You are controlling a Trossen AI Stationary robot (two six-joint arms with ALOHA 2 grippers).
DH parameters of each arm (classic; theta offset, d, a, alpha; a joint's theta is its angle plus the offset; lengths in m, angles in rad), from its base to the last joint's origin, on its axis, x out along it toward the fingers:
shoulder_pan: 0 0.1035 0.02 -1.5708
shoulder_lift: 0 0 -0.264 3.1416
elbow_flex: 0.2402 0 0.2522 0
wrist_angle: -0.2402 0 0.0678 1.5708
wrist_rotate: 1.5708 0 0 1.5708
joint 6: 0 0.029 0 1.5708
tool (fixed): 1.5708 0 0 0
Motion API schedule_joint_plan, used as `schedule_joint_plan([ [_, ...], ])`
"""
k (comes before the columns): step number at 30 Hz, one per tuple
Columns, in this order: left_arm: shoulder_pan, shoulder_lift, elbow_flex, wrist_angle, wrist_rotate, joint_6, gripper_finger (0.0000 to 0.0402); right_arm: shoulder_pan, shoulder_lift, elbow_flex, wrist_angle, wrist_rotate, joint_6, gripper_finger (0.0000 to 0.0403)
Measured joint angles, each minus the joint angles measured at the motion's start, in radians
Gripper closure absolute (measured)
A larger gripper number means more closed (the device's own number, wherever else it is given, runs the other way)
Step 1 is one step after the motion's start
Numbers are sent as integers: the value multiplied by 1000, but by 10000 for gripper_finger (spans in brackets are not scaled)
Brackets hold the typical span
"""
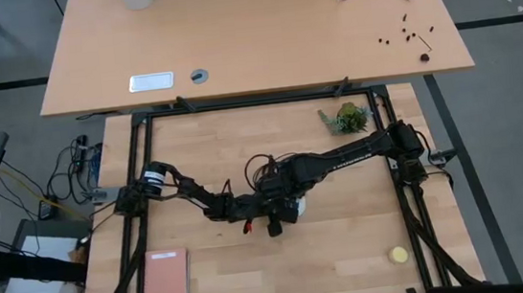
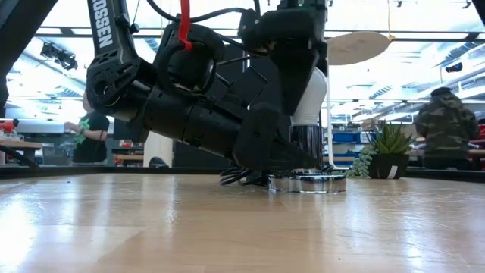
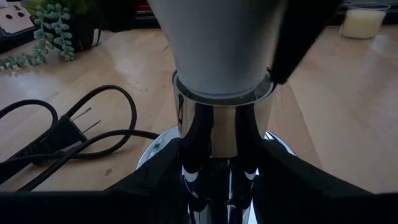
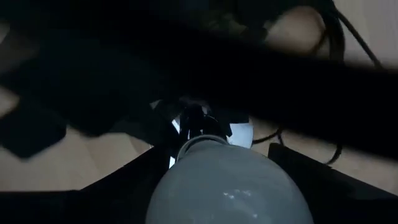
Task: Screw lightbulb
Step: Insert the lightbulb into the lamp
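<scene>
The white lightbulb (image 2: 312, 95) stands upright, its narrow end down in the chrome neck (image 2: 307, 148) of a socket. The socket's round base (image 2: 307, 183) rests flat on the wooden table. My left gripper (image 3: 221, 186) reaches in low and nearly level at mid-table and is shut on the socket's neck. My right gripper (image 4: 227, 180) hangs over the bulb, pointing down, shut on it. In the high view both grippers (image 1: 282, 207) meet at the table's middle and hide most of the bulb. My left gripper pinches the socket's chrome neck (image 3: 189, 155) between its two fingers (image 3: 155, 177), just below the bulb and above the base. It comes in nearly level from the table's left. The socket stands upright on its base. My right gripper holds the lightbulb's wide white part (image 4: 171, 186) between its two fingers (image 4: 124, 180), one on each side. The fingers come from above, pointing down along the bulb. The bulb stands upright with its lower end in the socket.
The socket's black cord and plug (image 3: 62, 134) lie on the table beside the base. A small potted plant (image 1: 345, 117) stands at the far right, a yellow candle in a glass near right, a red notebook (image 1: 166, 281) near left. People (image 2: 443, 125) are in the room behind.
</scene>
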Motion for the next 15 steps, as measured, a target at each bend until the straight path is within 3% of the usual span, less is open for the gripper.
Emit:
schedule_joint_plan([
  [10,0,0,0,0,-3,4,206,-7,0,0,-12,16,353,129],
  [15,0,0,0,-1,-6,6,206,-9,0,0,-8,8,395,125],
])
